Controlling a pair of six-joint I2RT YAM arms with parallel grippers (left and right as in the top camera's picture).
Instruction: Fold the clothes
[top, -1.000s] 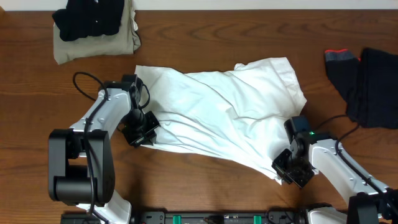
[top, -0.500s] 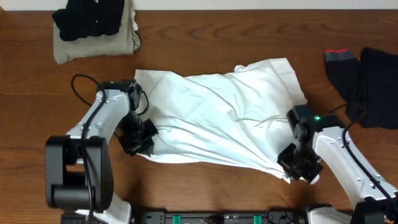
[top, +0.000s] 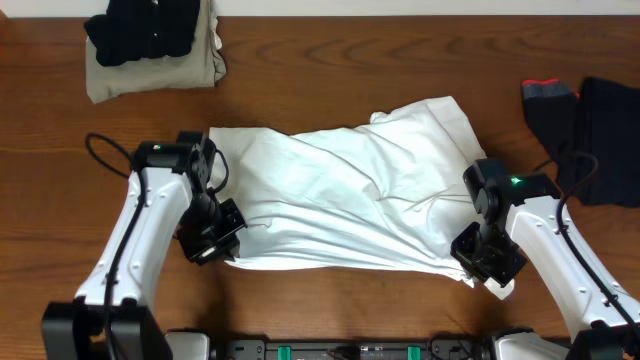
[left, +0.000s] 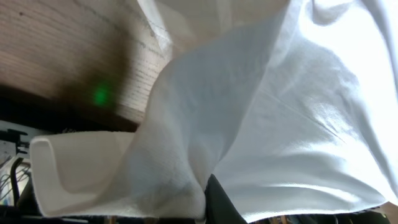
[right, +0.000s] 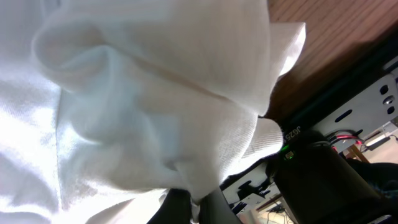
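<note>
Broadly, we found the wooden table (top: 350, 60) taken up in the middle by the white shirt (top: 340, 190), which lay wrinkled and stretched sideways between the two arms. Its far edge rested on the wood and its near edge was drawn into a taut line.

The left gripper (top: 212, 238) sat at the shirt's near left corner with its jaws pressed together on the cloth. In the left wrist view we saw the fabric (left: 280, 93) bunched and folded over a dark finger (left: 219, 202), with the table (left: 56, 56) beyond it. The right gripper (top: 487, 258) was clamped in the same way on the near right corner, where a small tuft of white poked out past it. The right wrist view was filled with gathered cloth (right: 143, 93) pinched down at the fingers (right: 177, 205). So the shirt hung between the two pincers, touching both.

Well apart to the right lay a black garment (top: 600, 140), and just beside it a dark piece with a red trim (top: 548, 95). At the far left corner we noted a folded khaki garment (top: 190, 72) with a smaller black bundle (top: 140, 30) resting on top of it.
</note>
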